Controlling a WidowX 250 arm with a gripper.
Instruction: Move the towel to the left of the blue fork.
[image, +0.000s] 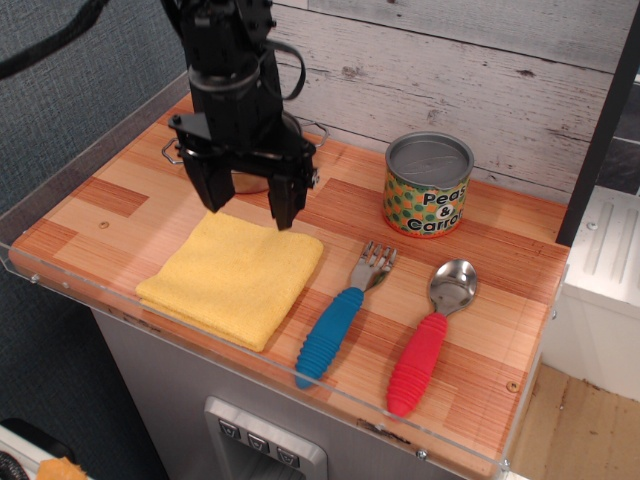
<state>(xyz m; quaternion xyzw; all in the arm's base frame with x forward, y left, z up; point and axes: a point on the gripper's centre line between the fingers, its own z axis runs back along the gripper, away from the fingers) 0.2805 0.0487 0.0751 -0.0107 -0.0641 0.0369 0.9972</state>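
Note:
The yellow towel (235, 277) lies flat and folded on the wooden counter, at the front left. The blue fork (343, 314) lies just to its right, blue ribbed handle toward the front edge, silver tines toward the back. My gripper (247, 212) hangs above the towel's back edge. Its two black fingers are spread apart and hold nothing. It is clear of the cloth.
A steel pot (290, 130) stands behind the gripper, mostly hidden by the arm. A peas and carrots can (428, 184) stands at the back. A red-handled spoon (428, 342) lies right of the fork. A clear acrylic rim (200, 330) runs along the counter's front and left edges.

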